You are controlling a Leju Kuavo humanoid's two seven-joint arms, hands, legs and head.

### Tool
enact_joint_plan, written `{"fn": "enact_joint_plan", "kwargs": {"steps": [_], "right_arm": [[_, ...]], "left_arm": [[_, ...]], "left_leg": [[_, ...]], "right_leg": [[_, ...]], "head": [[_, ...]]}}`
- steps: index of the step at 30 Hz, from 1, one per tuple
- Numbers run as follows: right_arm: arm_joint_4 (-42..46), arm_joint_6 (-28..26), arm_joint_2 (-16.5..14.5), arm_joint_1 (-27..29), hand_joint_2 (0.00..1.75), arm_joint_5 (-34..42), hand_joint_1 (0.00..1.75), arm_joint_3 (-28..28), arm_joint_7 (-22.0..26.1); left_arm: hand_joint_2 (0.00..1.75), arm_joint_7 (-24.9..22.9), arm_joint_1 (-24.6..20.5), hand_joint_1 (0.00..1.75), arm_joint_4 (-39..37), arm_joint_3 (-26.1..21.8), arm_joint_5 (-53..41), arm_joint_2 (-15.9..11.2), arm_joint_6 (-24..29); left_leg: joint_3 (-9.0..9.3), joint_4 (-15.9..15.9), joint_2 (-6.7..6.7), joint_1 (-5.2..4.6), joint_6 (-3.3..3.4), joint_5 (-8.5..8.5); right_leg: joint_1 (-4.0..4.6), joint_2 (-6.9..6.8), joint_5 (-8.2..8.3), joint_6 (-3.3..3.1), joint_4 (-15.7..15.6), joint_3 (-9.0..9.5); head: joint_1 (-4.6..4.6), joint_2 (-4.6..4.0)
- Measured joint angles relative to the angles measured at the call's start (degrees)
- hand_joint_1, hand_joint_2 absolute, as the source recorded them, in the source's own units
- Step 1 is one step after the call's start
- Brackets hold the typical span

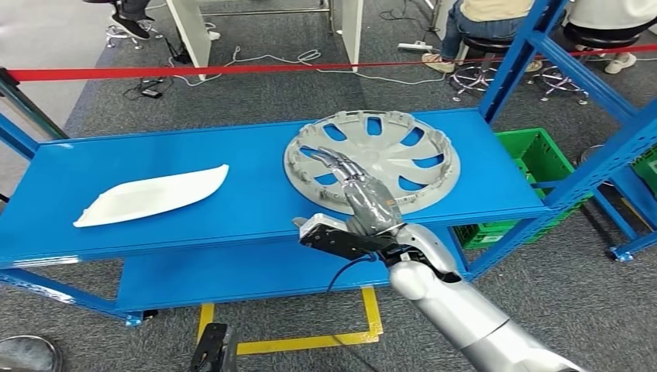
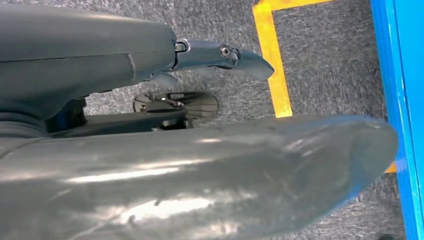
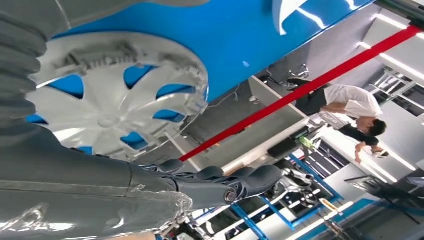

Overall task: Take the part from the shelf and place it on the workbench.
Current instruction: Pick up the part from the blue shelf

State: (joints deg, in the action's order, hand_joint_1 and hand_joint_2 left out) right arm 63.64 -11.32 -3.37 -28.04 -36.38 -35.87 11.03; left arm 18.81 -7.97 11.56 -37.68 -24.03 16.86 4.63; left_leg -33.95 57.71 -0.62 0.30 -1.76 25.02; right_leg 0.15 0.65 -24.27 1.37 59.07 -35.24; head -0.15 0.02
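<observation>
One grey hubcap [image 1: 372,161] lies flat on the blue shelf [image 1: 256,167], at its right end; one white panel [image 1: 151,195] lies well left of the hubcap, apart from it; right hand [image 1: 364,198] over the hubcap's near rim, fingers spread, gripping nothing; contact cannot be told. Left hand [image 2: 220,55] hangs over grey floor beside yellow tape [image 2: 274,65], fingers apart, empty. One red barrier tape [image 1: 310,68] beyond the hubcap; one green crate [image 1: 534,155] right of it.

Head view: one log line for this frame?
right hand: open, over hubcap near rim | hubcap: flat on shelf | white part: untouched | left hand: hanging by floor
</observation>
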Motion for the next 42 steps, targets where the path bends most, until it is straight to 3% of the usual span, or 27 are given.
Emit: {"fn": "enact_joint_plan", "kwargs": {"steps": [2,4,5,6,7,9,11,14,16,17,19,21,22,23,25,27,31,33,35,36,37,38,40,42], "right_arm": [[-0.7,0.1,-0.1,-0.4,1.75,0.6,0.00,0.0,0.3],[-1.9,0.8,-0.1,-0.7,1.75,1.3,0.00,0.0,0.2],[-2.6,1.3,-0.1,-0.8,1.75,1.7,0.00,0.0,0.0],[-3.5,2.0,-0.1,-0.9,1.75,2.0,0.00,0.0,-0.2],[-4.2,2.7,-0.1,-1.0,1.75,2.3,0.00,0.0,-0.4],[-5.8,3.8,-0.1,-1.5,1.75,2.4,0.00,0.0,-0.8],[-7.7,4.5,-0.1,-2.6,1.75,2.0,0.00,-0.1,-1.3],[-10.9,5.2,-0.1,-3.7,1.75,1.8,0.00,-0.2,-1.9],[-13.1,5.9,-0.1,-4.3,1.75,2.1,0.00,-0.3,-2.2],[-14.2,6.3,-0.1,-4.6,1.75,2.3,0.00,-0.4,-2.3],[-16.4,7.1,-0.2,-5.2,1.75,2.9,0.00,-0.5,-2.4],[-18.7,8.1,-0.4,-5.4,1.75,3.5,0.00,-0.6,-2.4],[-19.7,8.6,-0.6,-5.5,1.75,3.7,0.00,-0.6,-2.4],[-20.7,9.1,-0.9,-5.7,1.75,3.9,0.00,-0.7,-2.3],[-22.8,9.8,-1.8,-6.4,1.75,4.3,0.00,-0.8,-2.2],[-24.7,10.3,-2.7,-7.1,1.75,4.6,0.00,-0.9,-2.1],[-27.6,10.8,-4.3,-8.2,1.75,4.7,0.00,-0.9,-2.3],[-28.6,11.0,-4.8,-8.8,1.75,4.8,0.00,-1.0,-2.3],[-29.8,11.0,-5.2,-9.1,1.75,4.8,0.00,-1.0,-2.5],[-30.4,10.9,-5.4,-9.3,1.75,4.8,0.00,-1.0,-2.7],[-31.1,10.7,-5.5,-9.5,1.75,4.8,0.00,-1.0,-2.9],[-31.7,10.4,-5.8,-9.8,1.75,4.9,0.00,-1.0,-3.1],[-32.9,9.7,-6.1,-10.6,1.75,4.7,0.00,-1.0,-3.7],[-33.9,8.5,-6.2,-11.3,1.75,4.5,0.00,-1.0,-4.3]], "left_arm": [[0.00,0.0,-0.1,0.00,0.0,0.0,-0.1,0.0,0.0],[0.00,0.0,0.0,0.00,0.0,0.0,-0.1,-0.1,0.0],[0.00,0.0,0.0,0.00,0.0,0.0,-0.2,-0.1,0.0],[0.00,0.0,0.0,0.00,0.0,0.0,-0.2,-0.1,0.0],[0.00,0.0,0.0,0.00,0.0,0.0,-0.3,-0.1,0.0],[0.00,0.0,0.0,0.00,0.0,0.0,-0.5,-0.1,0.0],[0.00,0.0,0.0,0.00,0.0,0.0,-0.8,0.0,0.0],[0.00,-0.2,0.0,0.00,0.0,0.0,-1.1,0.1,0.0],[0.00,-0.3,0.0,0.00,0.0,0.0,-1.3,0.1,0.0],[0.00,-0.3,0.0,0.00,0.0,0.0,-1.3,0.1,0.0],[0.00,-0.4,0.0,0.00,0.0,0.0,-1.5,0.1,0.0],[0.00,-0.5,0.0,0.00,0.0,0.1,-1.8,0.1,0.0],[0.00,-0.6,0.0,0.00,0.0,0.1,-2.0,0.1,-0.1],[0.00,-0.6,0.0,0.00,0.0,0.1,-2.1,0.1,-0.1],[0.00,-0.9,0.0,0.00,0.0,0.3,-2.3,0.2,-0.1],[0.00,-1.1,-0.1,0.00,0.0,0.4,-2.5,0.2,-0.2],[0.00,-1.3,-0.2,0.00,0.0,0.5,-2.6,0.2,-0.2],[0.00,-1.3,-0.2,0.00,0.0,0.5,-2.6,0.1,-0.1],[0.00,-1.3,-0.2,0.00,0.0,0.6,-2.6,0.1,-0.1],[0.00,-1.3,-0.2,0.00,0.0,0.6,-2.6,0.1,-0.1],[0.00,-1.3,-0.1,0.00,0.0,0.6,-2.7,0.1,-0.1],[0.00,-1.3,-0.1,0.00,0.0,0.6,-2.7,0.1,-0.1],[0.00,-1.3,-0.2,0.00,0.0,0.6,-2.8,0.1,0.0],[0.00,-1.3,-0.2,0.00,0.0,0.8,-3.0,0.2,0.0]], "left_leg": [[-1.70,3.7,0.06,0.04,-0.48,2.35],[-5.41,11.3,0.08,0.06,-0.74,5.76],[-7.08,14.5,0.08,0.07,-0.81,6.71],[-7.89,15.8,0.08,0.08,-0.84,6.59],[-7.67,15.0,0.09,0.11,-0.84,5.41],[-4.51,8.3,0.12,0.24,-0.81,1.32],[-1.51,1.8,0.05,0.32,-0.54,-0.85],[-0.98,0.2,-0.10,0.21,0.51,-0.88],[-0.94,0.1,-0.11,0.28,1.22,-0.98],[-0.90,0.0,-0.10,0.34,1.51,-1.02],[-0.88,0.0,-0.07,0.27,1.85,-0.98],[-0.85,0.0,-0.09,0.21,1.95,-0.93],[-0.80,0.0,-0.11,0.21,1.95,-0.90],[-0.71,0.0,-0.14,0.22,1.91,-0.85],[-0.53,0.1,-0.15,0.13,1.59,-0.64],[-0.58,0.1,-0.14,-0.05,1.05,-0.58],[-0.81,0.7,-0.04,0.08,-0.21,0.04],[-2.99,5.3,0.02,0.11,-0.68,2.83],[-6.76,12.9,0.02,0.11,-0.94,6.00],[-8.02,15.2,0.03,0.13,-1.00,6.51],[-8.29,15.7,0.03,0.16,-1.02,5.94],[-7.38,13.8,0.04,0.21,-1.02,4.34],[-3.59,6.4,0.09,0.37,-1.09,0.65],[-0.98,1.2,-0.03,0.43,-0.71,-0.78]], "right_leg": [[-0.19,-0.07,0.10,-0.58,-0.3,0.19],[-0.18,-0.14,0.04,-0.83,-0.3,0.20],[-0.18,-0.16,0.03,-0.86,-0.3,0.20],[-0.18,-0.16,0.01,-0.87,-0.3,0.21],[-0.20,-0.14,0.00,-0.85,-0.3,0.24],[-0.25,-0.03,-0.05,-0.64,-0.2,0.32],[-0.03,0.13,-0.15,-0.12,0.0,0.08],[0.11,0.16,-0.04,0.66,-0.1,-0.15],[-0.03,0.04,-1.09,1.19,1.3,-0.84],[-0.08,-0.03,-2.44,1.44,3.6,-1.95],[-0.14,-0.14,-5.98,1.79,11.4,-5.64],[-0.15,-0.15,-7.30,1.83,16.8,-8.43],[-0.16,-0.15,-6.36,1.76,16.3,-8.36],[-0.16,-0.16,-4.59,1.66,13.7,-7.24],[-0.17,-0.22,-0.90,1.49,5.4,-3.20],[-0.09,-0.17,0.32,1.18,0.7,-0.85],[-0.02,0.01,0.34,-0.12,0.1,-0.58],[-0.17,-0.07,0.38,-0.62,-0.1,-0.33],[-0.17,-0.17,0.34,-0.85,-0.1,-0.35],[-0.16,-0.18,0.34,-0.89,-0.1,-0.35],[-0.17,-0.15,0.34,-0.91,-0.1,-0.32],[-0.20,-0.08,0.34,-0.87,-0.1,-0.25],[-0.15,0.13,0.28,-0.55,0.0,-0.13],[0.11,0.31,0.20,0.00,0.2,-0.30]], "head": [[-0.18,-0.01],[-0.34,-0.01],[-0.35,-0.01],[-0.38,0.00],[-0.43,0.00],[-0.49,-0.01],[-0.53,-0.01],[-0.40,-0.01],[-0.16,0.00],[-0.04,0.00],[0.23,0.00],[0.27,0.00],[0.28,0.00],[0.28,0.00],[0.29,0.00],[0.18,0.00],[-0.11,0.00],[-0.35,0.00],[-0.50,-0.01],[-0.52,-0.01],[-0.54,-0.01],[-0.54,-0.01],[-0.60,-0.01],[-0.58,-0.01]]}}
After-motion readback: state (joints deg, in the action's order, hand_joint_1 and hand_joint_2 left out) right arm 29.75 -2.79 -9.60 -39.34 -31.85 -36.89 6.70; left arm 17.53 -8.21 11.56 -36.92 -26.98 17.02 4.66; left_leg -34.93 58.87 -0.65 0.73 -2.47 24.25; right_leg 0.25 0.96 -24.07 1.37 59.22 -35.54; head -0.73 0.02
